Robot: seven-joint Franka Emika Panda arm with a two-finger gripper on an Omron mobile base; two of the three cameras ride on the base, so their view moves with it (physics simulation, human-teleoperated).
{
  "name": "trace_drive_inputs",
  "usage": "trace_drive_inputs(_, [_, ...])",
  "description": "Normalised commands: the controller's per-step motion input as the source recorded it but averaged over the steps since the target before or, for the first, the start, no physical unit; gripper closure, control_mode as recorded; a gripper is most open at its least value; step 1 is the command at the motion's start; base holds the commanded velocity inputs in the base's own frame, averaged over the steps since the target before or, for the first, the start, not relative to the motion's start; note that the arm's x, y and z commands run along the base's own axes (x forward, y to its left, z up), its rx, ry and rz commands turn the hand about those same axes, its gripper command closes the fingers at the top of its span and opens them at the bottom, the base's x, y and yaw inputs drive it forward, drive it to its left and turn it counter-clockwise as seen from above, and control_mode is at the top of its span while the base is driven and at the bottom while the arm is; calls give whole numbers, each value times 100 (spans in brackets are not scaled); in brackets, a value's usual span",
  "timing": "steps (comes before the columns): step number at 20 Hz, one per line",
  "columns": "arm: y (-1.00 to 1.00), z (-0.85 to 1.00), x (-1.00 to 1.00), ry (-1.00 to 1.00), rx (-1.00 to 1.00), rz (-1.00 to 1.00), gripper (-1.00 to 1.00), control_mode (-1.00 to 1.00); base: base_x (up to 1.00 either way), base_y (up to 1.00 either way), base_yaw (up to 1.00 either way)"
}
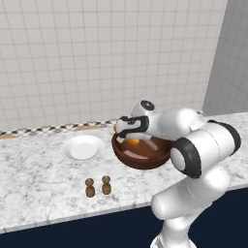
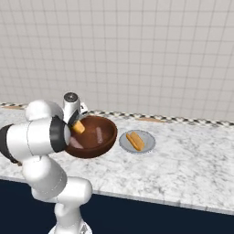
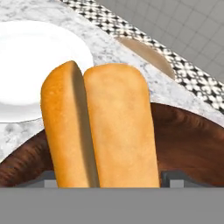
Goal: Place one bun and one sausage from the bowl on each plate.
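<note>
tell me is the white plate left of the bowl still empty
Yes, in the left base view the white plate beside the brown bowl shows a bare surface.

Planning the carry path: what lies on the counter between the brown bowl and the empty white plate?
Nothing: in the left base view the marble between the bowl and the empty plate is bare; the two shakers stand nearer the counter's front edge.

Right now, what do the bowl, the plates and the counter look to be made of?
The bowl looks like dark reddish-brown wood with a slight sheen; grain-like streaks show on its wall in the hand view. The empty plate and the plate with a bun look like plain glazed ceramic, the first white and the second blue-grey, smooth and unpatterned, though plastic is possible. The counter looks like polished grey-veined white marble or stone.
</note>
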Motion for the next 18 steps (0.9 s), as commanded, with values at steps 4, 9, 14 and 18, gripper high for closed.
trace_drive_inputs(4, [100, 82, 0, 11, 0, 7, 100, -100, 0, 0, 0])
trace_drive_inputs(9, [95, 18, 0, 28, -5, 2, 100, -100, 0, 0, 0])
trace_drive_inputs(14, [42, -44, 1, 21, -19, 1, 100, -100, 0, 0, 0])
trace_drive_inputs(18, [64, -33, 16, 16, -25, 0, 100, -100, 0, 0, 0])
